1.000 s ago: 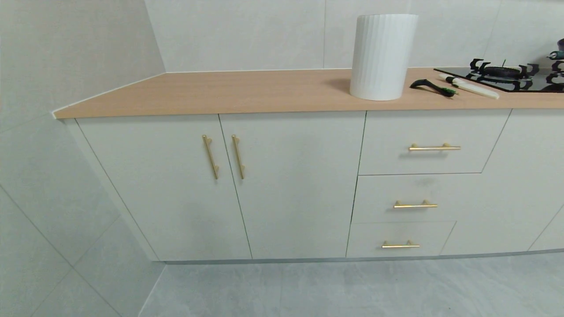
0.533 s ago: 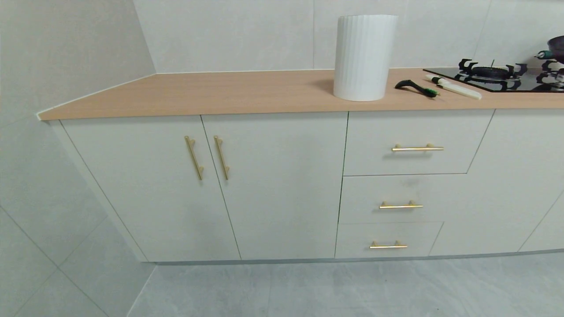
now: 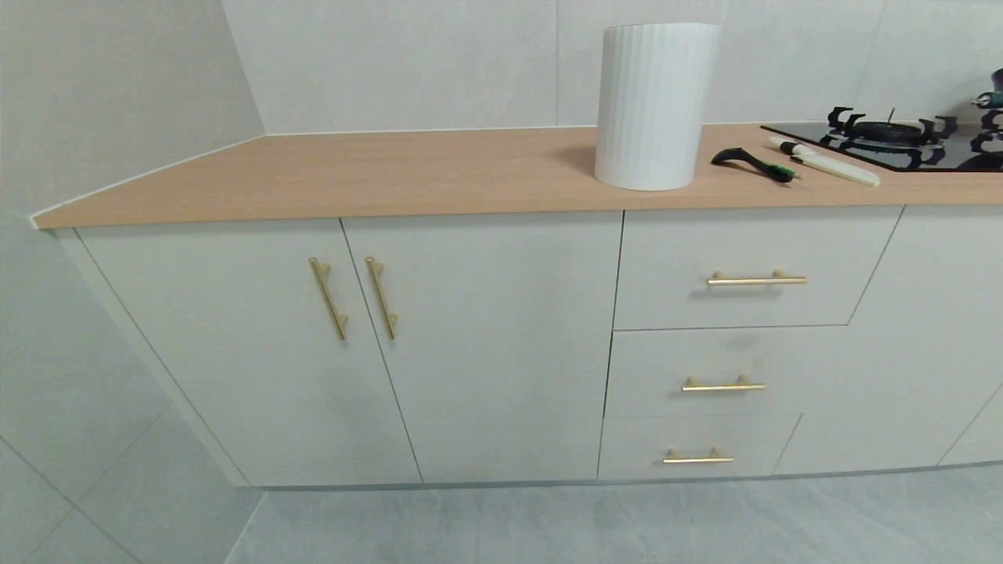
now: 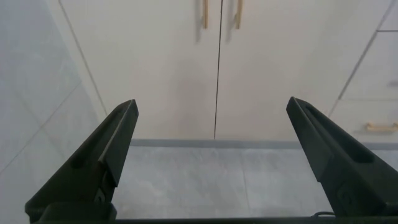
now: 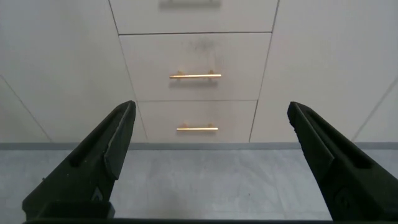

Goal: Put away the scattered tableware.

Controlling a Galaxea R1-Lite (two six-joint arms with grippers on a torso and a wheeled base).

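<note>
- The left end effector (image 4: 211, 109) hangs low before the cabinet doors (image 4: 155, 68). Its two dark fingers are spread wide apart with nothing between them, and the grey floor (image 4: 211, 180) lies below.
- The right end effector (image 5: 211, 109) is also spread wide and holds nothing. It faces the drawer stack, with the middle drawer (image 5: 195, 56) and the bottom drawer (image 5: 197, 115) ahead of it, each bearing a gold bar handle.
- On the wooden tabletop (image 3: 376, 168) a tall white ribbed container (image 3: 657, 106) stands upright, roughly above the seam between the right-hand door and the drawers.
- Near the container, on its right, a black-handled utensil (image 3: 756, 163) with a green part at one end lies flat on the tabletop.
- A long white utensil (image 3: 827, 162) lies flat just beside it, on the side toward the hob. I cannot tell whether the two touch.
- A black glass hob (image 3: 901, 153) with dark pan supports is set into the tabletop at the far right, close behind the white utensil.
- In the head view the two doors, with upright gold handles side by side, and the three drawers to their right are all shut.
</note>
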